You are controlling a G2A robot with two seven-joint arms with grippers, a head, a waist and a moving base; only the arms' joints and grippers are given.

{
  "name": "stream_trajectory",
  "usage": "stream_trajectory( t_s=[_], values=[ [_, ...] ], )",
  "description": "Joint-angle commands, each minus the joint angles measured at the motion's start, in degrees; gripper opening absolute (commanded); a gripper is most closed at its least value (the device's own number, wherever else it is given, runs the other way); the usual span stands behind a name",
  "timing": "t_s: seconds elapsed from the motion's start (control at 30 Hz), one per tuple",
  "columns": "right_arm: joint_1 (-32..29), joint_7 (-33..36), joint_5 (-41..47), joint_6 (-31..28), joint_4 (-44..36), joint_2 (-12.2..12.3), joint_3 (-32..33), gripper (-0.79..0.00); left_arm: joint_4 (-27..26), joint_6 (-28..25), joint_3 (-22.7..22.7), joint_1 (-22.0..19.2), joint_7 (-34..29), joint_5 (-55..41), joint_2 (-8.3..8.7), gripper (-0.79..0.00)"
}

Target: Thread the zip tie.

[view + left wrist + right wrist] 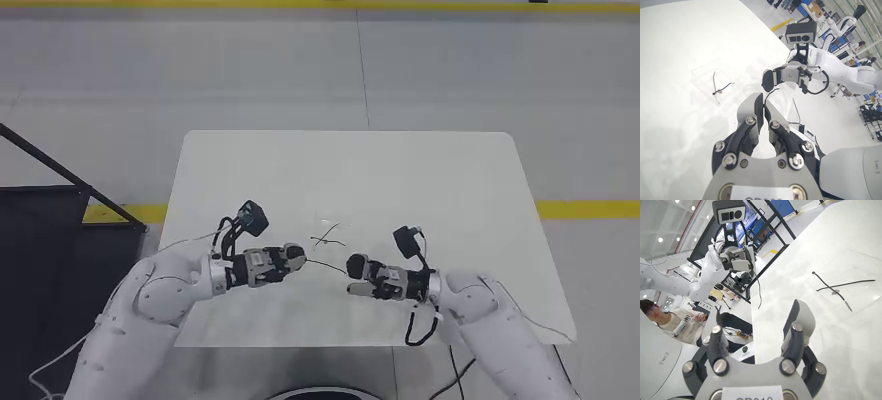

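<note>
Zip tie (760,292) juts free from the left hand (763,103), which is clamped on one end above the bench (450,180). The right hand (756,307) waits near its loose tip, spread open and holding nothing. Threading looks unstarted, with no loop formed. Two spare ties (328,238) lie crossed nearby.

White arms (165,290), grey claws (763,100) (756,309), black cables (828,81)
</note>
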Motion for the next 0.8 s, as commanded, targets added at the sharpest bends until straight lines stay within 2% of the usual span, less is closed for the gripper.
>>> stream_trajectory(
  t_s=[0.0,0.07,0.3,0.77],
  values=[
    [0.2,-0.2,-0.2,0.3,0.1,0.0,-0.5,-0.425,0.1,0.2,0.3,-0.2,0.0,0.0,0.05,-0.785],
    [0.5,-0.4,-0.5,0.6,0.1,-0.1,-1.0,-0.419,0.2,0.2,0.5,-0.4,0.0,0.0,0.12,-0.785],
    [1.4,-1.2,-1.2,1.4,0.2,-0.2,-2.5,-0.480,0.4,0.3,0.9,-0.6,0.3,0.4,0.36,-0.785],
    [3.0,-1.9,-1.7,3.2,0.3,-0.4,-4.9,-0.554,1.8,-0.1,2.2,-1.8,0.1,-0.5,0.76,-0.785]
  ],
)
